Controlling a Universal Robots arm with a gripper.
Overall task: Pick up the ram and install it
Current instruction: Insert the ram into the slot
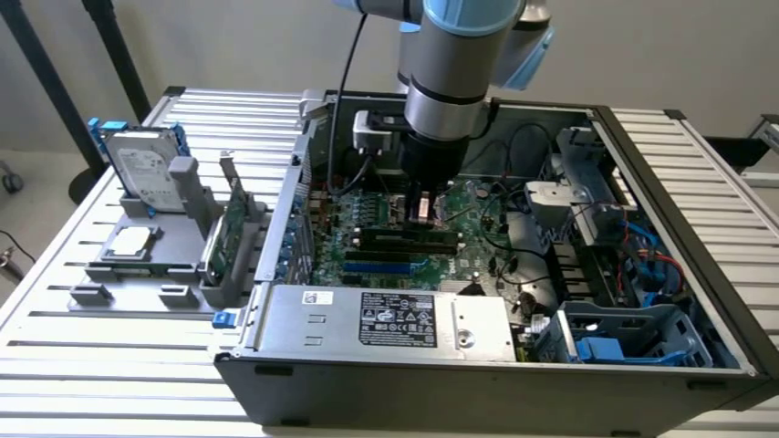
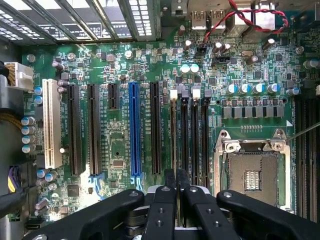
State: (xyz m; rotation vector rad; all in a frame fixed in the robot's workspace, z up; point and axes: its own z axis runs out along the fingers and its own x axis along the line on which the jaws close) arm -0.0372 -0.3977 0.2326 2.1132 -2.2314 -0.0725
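Observation:
My gripper point(image 1: 421, 203) hangs from the arm inside the open computer case point(image 1: 681, 155), low over the motherboard point(image 1: 365, 214). In the wrist view its two black fingers point(image 2: 170, 180) stand close together, shut on the ram point(image 2: 176, 196). The ram shows there only as a thin edge between the pads. It is held on edge, in line with the long black memory slots point(image 2: 184, 135) with white latches beside the processor socket point(image 2: 252, 175). I cannot tell whether the ram touches a slot.
A grey rack point(image 1: 134, 274) outside the case on the exterior view's left holds a hard drive point(image 1: 140, 169), a small chip point(image 1: 130, 242) and an upright green expansion card point(image 1: 225, 233). The power supply point(image 1: 389, 319) fills the case's near side. Cables and a drive cage point(image 1: 621, 328) crowd the exterior view's right.

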